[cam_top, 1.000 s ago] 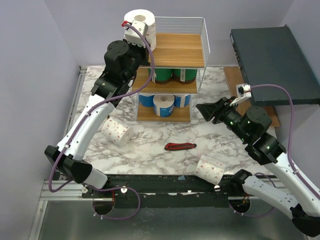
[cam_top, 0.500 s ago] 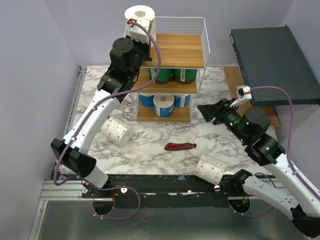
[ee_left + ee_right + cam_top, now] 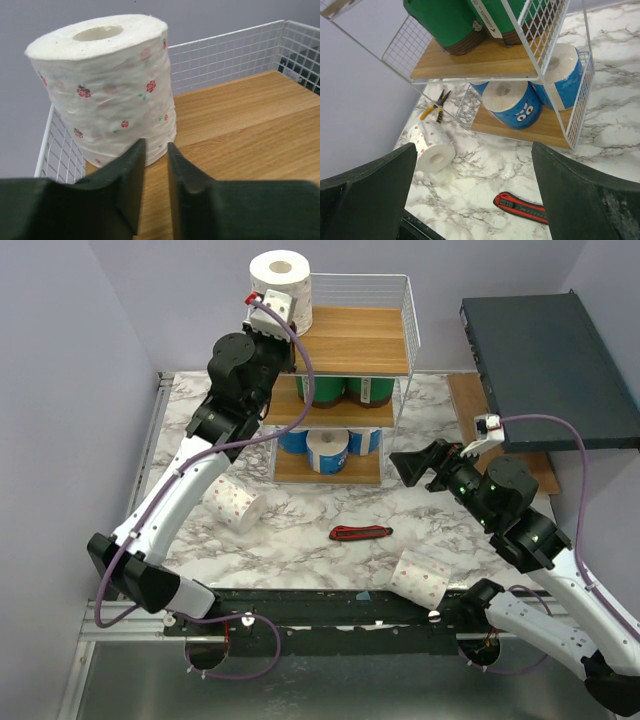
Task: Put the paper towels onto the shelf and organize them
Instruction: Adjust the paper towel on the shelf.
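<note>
A white paper towel roll with red dots (image 3: 105, 85) (image 3: 280, 272) stands upright in the back-left corner of the shelf's top tier (image 3: 355, 340) (image 3: 240, 125). My left gripper (image 3: 156, 150) (image 3: 270, 312) sits just in front of it, open by a narrow gap with nothing between the fingers. Green rolls (image 3: 345, 390) (image 3: 450, 20) fill the middle tier and blue rolls (image 3: 328, 445) (image 3: 512, 102) the bottom one. Two dotted rolls lie on the table, one at the left (image 3: 232, 503) (image 3: 432, 145) and one near the front (image 3: 422, 578). My right gripper (image 3: 410, 465) (image 3: 474, 147) hovers right of the shelf, wide open and empty.
A red-and-black utility knife (image 3: 362, 533) (image 3: 520, 206) lies on the marble table in front of the shelf. Yellow-handled pliers (image 3: 436, 106) lie left of the shelf's foot. A dark slab (image 3: 545, 360) sits at the back right, and a wall stands close on the left.
My left gripper has drawn back slightly from the dotted roll on the top tier and its jaws have parted a little. The right gripper has opened wide.
</note>
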`<action>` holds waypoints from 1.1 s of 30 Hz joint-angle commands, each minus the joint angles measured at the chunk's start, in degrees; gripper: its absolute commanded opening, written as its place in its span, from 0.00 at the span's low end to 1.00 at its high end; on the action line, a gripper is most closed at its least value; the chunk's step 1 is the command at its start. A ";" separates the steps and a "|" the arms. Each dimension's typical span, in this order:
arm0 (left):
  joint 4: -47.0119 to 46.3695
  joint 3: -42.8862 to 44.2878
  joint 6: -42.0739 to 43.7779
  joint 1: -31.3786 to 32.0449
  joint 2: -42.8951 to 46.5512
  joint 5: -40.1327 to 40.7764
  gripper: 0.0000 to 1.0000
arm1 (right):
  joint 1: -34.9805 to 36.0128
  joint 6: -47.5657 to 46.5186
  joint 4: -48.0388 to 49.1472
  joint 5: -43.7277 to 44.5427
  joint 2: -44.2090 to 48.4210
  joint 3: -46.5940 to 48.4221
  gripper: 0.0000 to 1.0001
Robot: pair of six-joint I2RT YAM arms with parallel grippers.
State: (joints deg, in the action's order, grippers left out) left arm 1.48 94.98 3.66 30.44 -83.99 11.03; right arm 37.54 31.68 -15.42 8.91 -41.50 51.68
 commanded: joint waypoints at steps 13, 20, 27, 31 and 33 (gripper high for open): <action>-0.79 -18.93 1.78 13.37 28.47 11.14 0.66 | 0.34 6.81 -6.44 16.75 -0.21 -4.33 1.00; 14.65 -30.63 -14.06 15.84 38.44 3.70 0.77 | 0.27 9.47 -13.74 22.78 -1.14 -5.21 1.00; 12.04 -46.70 -31.20 16.89 39.54 -17.74 0.83 | 0.29 15.73 -17.18 19.04 -2.29 -7.96 1.00; 0.02 -57.42 -37.60 20.94 38.93 -24.49 0.98 | 0.26 18.36 -15.10 16.58 1.57 -11.96 1.00; -7.58 -61.97 -39.23 22.45 38.36 -26.59 0.99 | 0.32 18.69 -14.11 15.90 4.37 -13.91 1.00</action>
State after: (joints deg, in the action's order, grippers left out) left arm 9.19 39.72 -26.57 49.80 -45.93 -4.69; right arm 37.54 46.89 -29.89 26.63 -41.47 40.60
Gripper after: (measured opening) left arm 0.981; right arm 0.998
